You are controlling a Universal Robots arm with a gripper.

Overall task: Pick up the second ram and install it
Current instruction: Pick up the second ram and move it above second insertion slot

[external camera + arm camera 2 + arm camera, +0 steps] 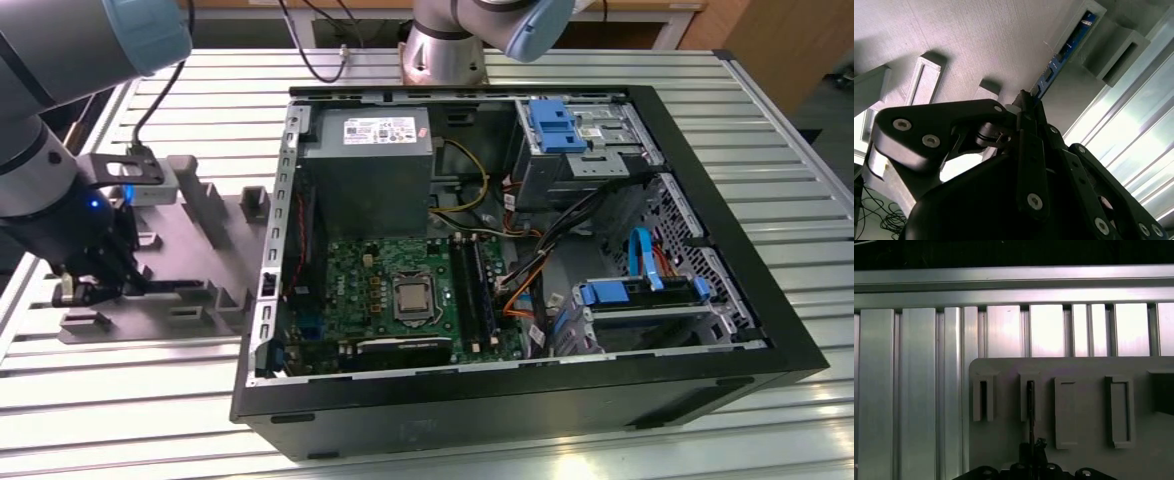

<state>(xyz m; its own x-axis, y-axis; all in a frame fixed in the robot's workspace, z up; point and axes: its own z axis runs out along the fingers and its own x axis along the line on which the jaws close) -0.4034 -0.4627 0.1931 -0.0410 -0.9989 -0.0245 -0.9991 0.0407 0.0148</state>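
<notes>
Pinches the second ram (pixel 1056 62) with the gripper (pixel 1026 100) where it stands in the grey holder (pixel 187 290), well apart from the computer case (pixel 534 410); looks like the pick-up step, calling for a straight pull clear of the holder.

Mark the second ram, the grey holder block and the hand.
second ram (pixel 1056 62), second wrist view: blue board's exposed edge.
grey holder block (pixel 1004 435), first wrist view: bare face below the slots.
hand (pixel 1032 445), first wrist view: between fingertips shut on the second ram.
</notes>
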